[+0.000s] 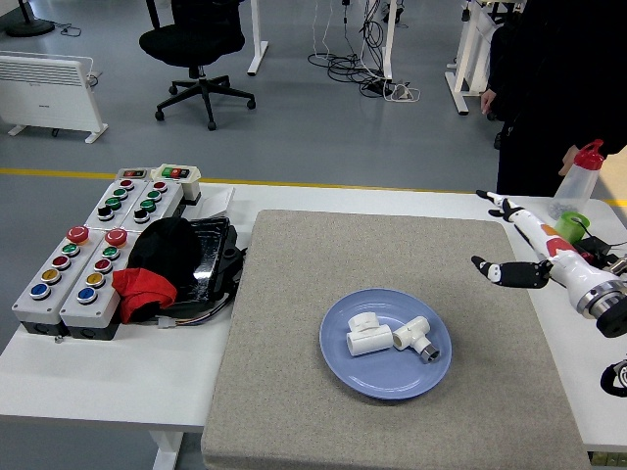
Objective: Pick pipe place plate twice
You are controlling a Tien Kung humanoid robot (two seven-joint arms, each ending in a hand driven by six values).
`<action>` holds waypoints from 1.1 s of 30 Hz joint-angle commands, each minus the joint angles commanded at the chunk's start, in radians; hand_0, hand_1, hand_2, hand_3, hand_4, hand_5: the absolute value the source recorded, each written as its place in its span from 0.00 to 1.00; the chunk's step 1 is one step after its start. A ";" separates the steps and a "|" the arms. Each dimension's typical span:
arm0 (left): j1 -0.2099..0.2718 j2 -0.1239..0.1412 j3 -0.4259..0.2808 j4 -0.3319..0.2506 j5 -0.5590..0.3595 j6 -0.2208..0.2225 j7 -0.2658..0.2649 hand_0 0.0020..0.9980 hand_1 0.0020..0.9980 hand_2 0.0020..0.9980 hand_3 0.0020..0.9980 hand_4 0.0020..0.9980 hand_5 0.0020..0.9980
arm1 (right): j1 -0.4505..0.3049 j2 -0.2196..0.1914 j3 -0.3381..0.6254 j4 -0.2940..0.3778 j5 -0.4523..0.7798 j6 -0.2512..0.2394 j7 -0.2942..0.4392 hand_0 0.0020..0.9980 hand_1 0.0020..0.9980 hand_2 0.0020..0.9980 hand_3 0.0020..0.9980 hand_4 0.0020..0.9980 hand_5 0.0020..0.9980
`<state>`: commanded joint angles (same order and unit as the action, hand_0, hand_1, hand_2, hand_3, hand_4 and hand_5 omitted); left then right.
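Two white pipe fittings lie on the blue plate point(343, 372) in the middle of the grey mat. One pipe fitting point(365, 334) is on the plate's left half, the other pipe fitting point(418, 339) beside it on the right. My right hand point(502, 240) is at the table's right side, lifted above the mat's right edge, well clear of the plate. Its fingers are spread and hold nothing. My left arm is out of view.
Two grey button boxes point(83, 264) stand at the left, with a black and red cloth point(157, 264) over a black tray beside them. A green cup point(568, 230) and a red-capped bottle point(580, 176) stand at the far right. A person in black point(558, 78) stands at the far right corner.
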<state>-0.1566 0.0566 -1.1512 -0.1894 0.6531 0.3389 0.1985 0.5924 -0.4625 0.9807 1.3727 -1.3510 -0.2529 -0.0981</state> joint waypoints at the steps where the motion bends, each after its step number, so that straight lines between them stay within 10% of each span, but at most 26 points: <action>1: -0.001 0.000 0.000 0.000 0.000 0.000 0.000 0.74 0.79 0.75 0.72 0.48 1.00 | -0.014 0.006 0.030 -0.005 0.037 -0.025 0.024 0.92 0.88 1.00 0.96 0.65 0.19; 10: -0.005 0.000 0.000 0.001 0.003 -0.002 -0.001 0.74 0.79 0.75 0.72 0.48 1.00 | -0.103 0.031 0.234 -0.037 0.415 -0.069 0.183 0.87 0.83 0.93 0.88 0.55 0.39; 21: -0.010 0.000 -0.003 0.003 0.006 -0.003 -0.003 0.74 0.79 0.75 0.72 0.48 1.00 | -0.230 0.063 0.463 -0.061 0.856 0.035 0.176 0.84 0.80 0.85 0.83 0.57 0.55; 33: -0.006 -0.002 -0.011 0.002 0.017 -0.003 0.001 0.74 0.79 0.75 0.72 0.48 1.00 | -0.345 0.108 0.550 -0.058 0.904 0.165 0.103 0.82 0.77 0.81 0.79 0.57 0.62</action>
<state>-0.1623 0.0543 -1.1618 -0.1875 0.6703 0.3363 0.2000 0.2477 -0.3542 1.5309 1.3148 -0.4468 -0.0881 0.0054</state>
